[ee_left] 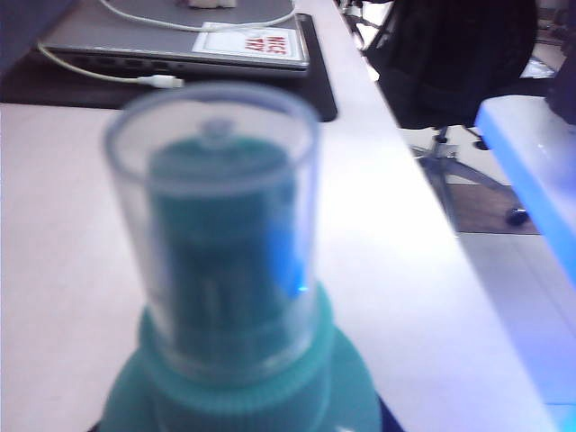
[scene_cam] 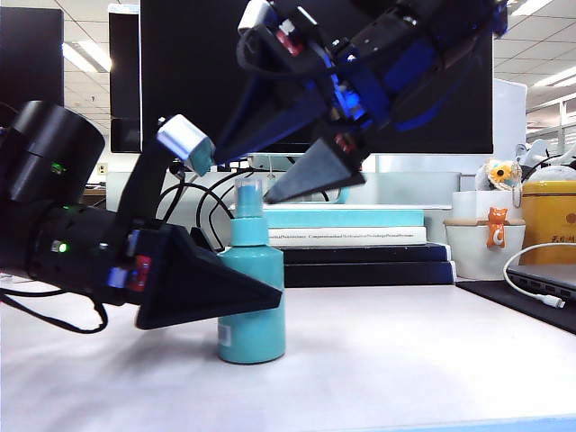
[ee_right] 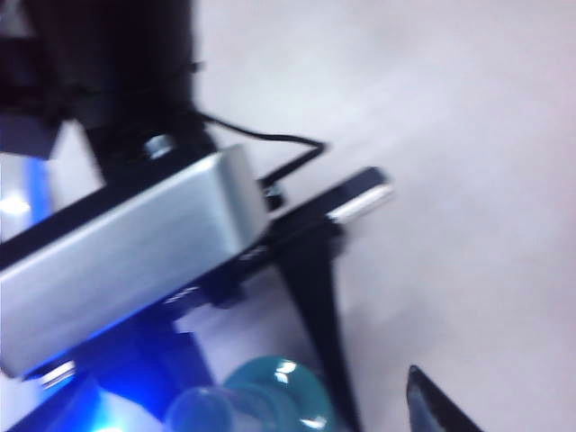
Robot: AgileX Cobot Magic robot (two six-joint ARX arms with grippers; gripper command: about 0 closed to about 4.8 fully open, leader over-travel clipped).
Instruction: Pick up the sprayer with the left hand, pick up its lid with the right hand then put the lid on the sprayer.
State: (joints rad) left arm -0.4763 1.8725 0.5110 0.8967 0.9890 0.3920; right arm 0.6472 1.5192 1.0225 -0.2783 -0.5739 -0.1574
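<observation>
The teal sprayer (scene_cam: 256, 310) stands upright with its base at the tabletop. My left gripper (scene_cam: 265, 292) is shut on its body from the left side of the exterior view. The clear lid (scene_cam: 249, 200) sits over the nozzle; the left wrist view shows the lid (ee_left: 216, 225) seated down on the teal shoulder (ee_left: 243, 396). My right gripper (scene_cam: 279, 189) hovers just above the lid, open and holding nothing. In the right wrist view one dark fingertip (ee_right: 430, 409) stands well clear of the lid (ee_right: 202, 412) and the sprayer (ee_right: 288, 396).
A stack of books (scene_cam: 351, 238) lies behind the sprayer under a dark monitor (scene_cam: 405, 54). At the right stand a white cup with a cat figure (scene_cam: 490, 238), a yellow tin (scene_cam: 549, 216) and a laptop with a white cable (scene_cam: 540, 279). An office chair (ee_left: 459, 63) stands beyond the table edge.
</observation>
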